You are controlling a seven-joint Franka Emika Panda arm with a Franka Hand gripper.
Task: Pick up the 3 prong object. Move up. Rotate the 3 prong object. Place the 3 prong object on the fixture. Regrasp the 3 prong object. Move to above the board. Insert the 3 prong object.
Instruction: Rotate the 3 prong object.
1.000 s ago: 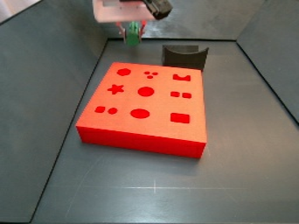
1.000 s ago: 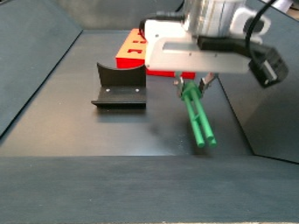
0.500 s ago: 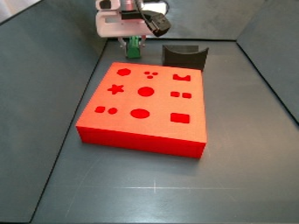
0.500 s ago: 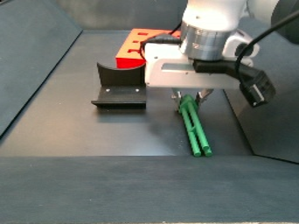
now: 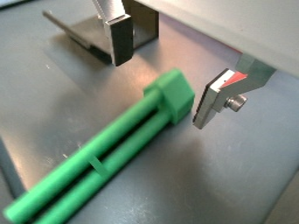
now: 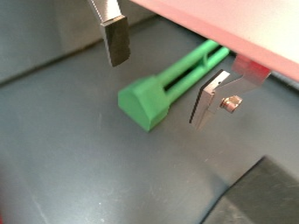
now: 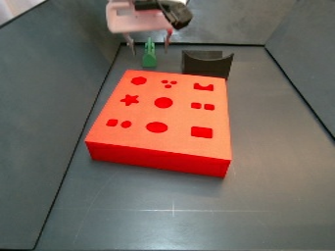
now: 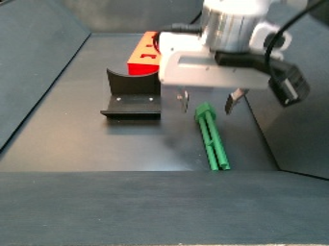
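**Over the green peg, jaws apart**

On the dark floor sit one 3 prong object [image 8: 213, 140], one fixture [image 8: 131, 93] and one board [image 7: 164, 119]; one gripper [image 8: 206, 101] hangs above them. The peg lies flat on the floor, just beside the fixture and apart from it, its blocky head towards the gripper. In both wrist views two silver fingers [image 5: 121, 37] [image 6: 112, 35] stand wide apart, one on each side of the peg's head [image 5: 173, 92] [image 6: 152, 101], touching nothing, so the gripper holds no piece. The board shows its cut-out holes in a side view, with the fixture [image 7: 207, 63] behind its far edge.

Compared with half a second ago, the gripper has come down, let go and risen a little, leaving a gap above the peg's head. The peg, held in the jaws before, now lies free on the floor; the fixture and board lie where they did.
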